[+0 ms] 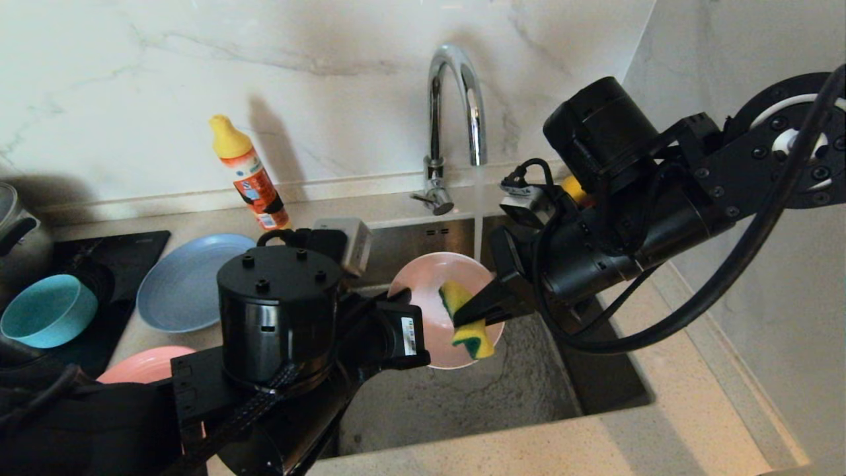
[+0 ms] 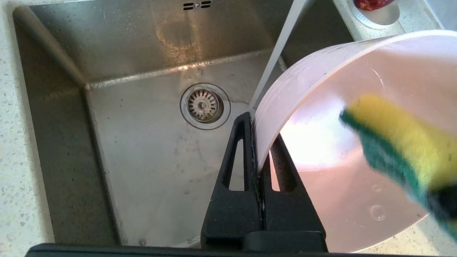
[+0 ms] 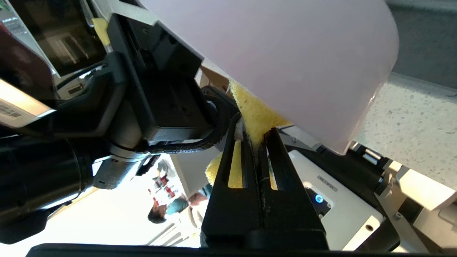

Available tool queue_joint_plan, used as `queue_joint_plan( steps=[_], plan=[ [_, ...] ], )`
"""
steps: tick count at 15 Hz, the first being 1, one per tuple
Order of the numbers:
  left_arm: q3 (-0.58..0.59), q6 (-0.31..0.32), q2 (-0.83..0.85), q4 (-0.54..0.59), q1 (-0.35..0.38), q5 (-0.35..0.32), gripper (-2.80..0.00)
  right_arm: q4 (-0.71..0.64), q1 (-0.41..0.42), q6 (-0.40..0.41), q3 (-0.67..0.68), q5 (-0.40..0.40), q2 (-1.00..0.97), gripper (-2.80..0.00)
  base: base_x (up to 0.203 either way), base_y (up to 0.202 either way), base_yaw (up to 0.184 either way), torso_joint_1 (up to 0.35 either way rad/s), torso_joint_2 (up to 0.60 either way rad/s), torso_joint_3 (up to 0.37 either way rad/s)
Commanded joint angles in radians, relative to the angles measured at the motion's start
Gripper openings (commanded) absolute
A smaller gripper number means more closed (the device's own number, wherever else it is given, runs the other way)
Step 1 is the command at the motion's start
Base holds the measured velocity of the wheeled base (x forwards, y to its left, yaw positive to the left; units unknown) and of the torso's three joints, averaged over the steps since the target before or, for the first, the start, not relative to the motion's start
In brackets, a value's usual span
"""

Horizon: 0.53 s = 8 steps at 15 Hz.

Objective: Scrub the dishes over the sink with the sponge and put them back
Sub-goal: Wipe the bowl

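1. Dish (image 1: 423, 291), pale pink: held on edge above the sink (image 1: 462, 396), hollow face turned toward the right arm, rim pinched at its left side.
2. Left gripper (image 2: 257, 142): reached in low from the left, fingers pressed together on the dish rim, one inside and one outside the wall.
3. Right gripper (image 3: 255, 142): came in from the right, angled down and leftward, fingers pinching the sponge (image 1: 469, 320) at its waist.
4. Sponge: pressed against the dish's inner face, long axis roughly up-down, yellow toward the head view, green layer along one side.
5. Tap (image 1: 456, 99): running, thin stream falling just behind the dish into the sink.
6. Left on the counter: blue plate (image 1: 185, 284), teal bowl (image 1: 46, 311), salmon plate (image 1: 142, 367), bottle (image 1: 248, 172).
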State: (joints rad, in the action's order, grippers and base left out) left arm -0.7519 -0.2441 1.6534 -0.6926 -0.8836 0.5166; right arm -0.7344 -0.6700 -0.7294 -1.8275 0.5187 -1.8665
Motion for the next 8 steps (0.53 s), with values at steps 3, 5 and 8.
queue_joint_plan(
  steps=[3, 5, 8],
  plan=[
    [0.014, -0.002, -0.001, -0.004, 0.000, 0.003, -2.80, 0.011, -0.003, -0.002, -0.015, -0.008, -0.008, -2.80, 0.000, 0.000, 0.000, 0.000, 0.00, 0.000],
    [0.019, -0.004, -0.006, -0.004, 0.000, 0.000, -2.80, 0.014, -0.008, 0.003, -0.032, -0.008, -0.023, -2.80, 0.000, 0.000, 0.000, 0.000, 0.00, 0.000],
    [0.022, -0.005, -0.004, -0.004, 0.000, 0.000, -2.80, 0.008, -0.009, 0.001, -0.059, -0.009, -0.027, -2.80, 0.000, 0.000, 0.000, 0.000, 0.00, 0.000]
  ],
)
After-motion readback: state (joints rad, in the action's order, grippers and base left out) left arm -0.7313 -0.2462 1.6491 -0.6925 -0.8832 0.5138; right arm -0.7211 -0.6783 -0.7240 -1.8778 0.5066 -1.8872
